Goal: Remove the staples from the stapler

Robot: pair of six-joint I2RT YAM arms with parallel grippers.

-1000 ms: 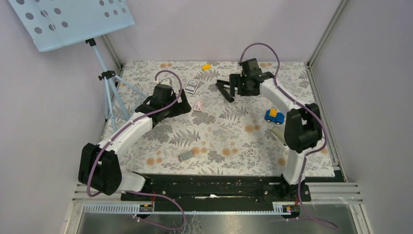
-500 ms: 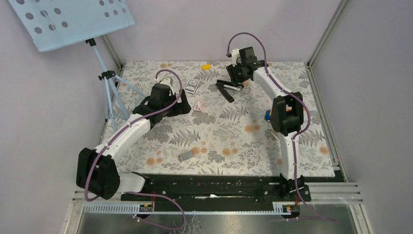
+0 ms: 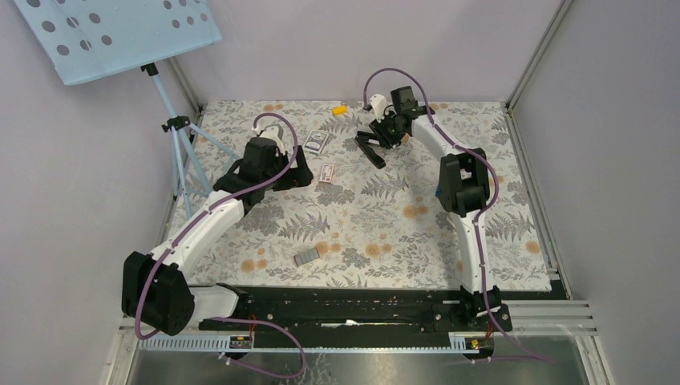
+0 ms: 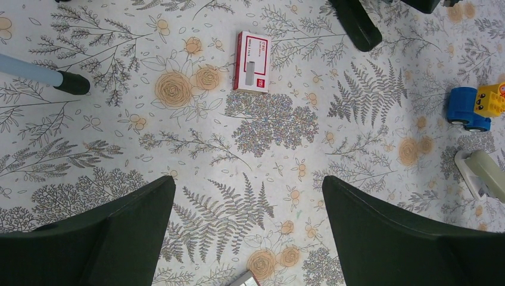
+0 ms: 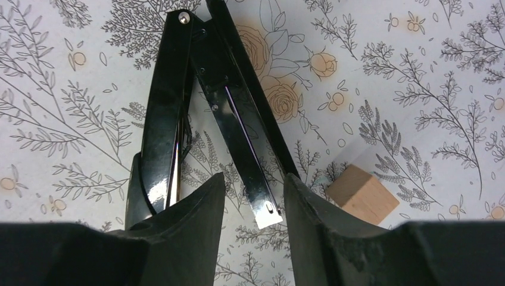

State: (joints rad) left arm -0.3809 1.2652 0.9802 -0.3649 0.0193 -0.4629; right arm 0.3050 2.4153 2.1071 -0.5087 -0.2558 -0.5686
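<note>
On the table (image 3: 385, 233) lie one stapler (image 3: 370, 150), one grey block (image 3: 305, 257) and two small card boxes: a blue-printed box (image 3: 317, 142) and a red-printed box (image 3: 325, 172). There are also one yellow brick (image 3: 340, 109), one toy car (image 4: 470, 107) and one wooden cube (image 5: 362, 193). Two robot arms reach in, the left arm (image 3: 204, 220) and the right arm (image 3: 465, 233), and one music stand (image 3: 120, 32) is beside them.

The stapler (image 5: 171, 101) is black with a silvery channel, the bench (image 3: 377, 233) white with grey ferns and orange roses, the small box (image 4: 251, 62) red and white, the toy car (image 4: 474, 108) blue and yellow, the block (image 5: 362, 193) tan.
</note>
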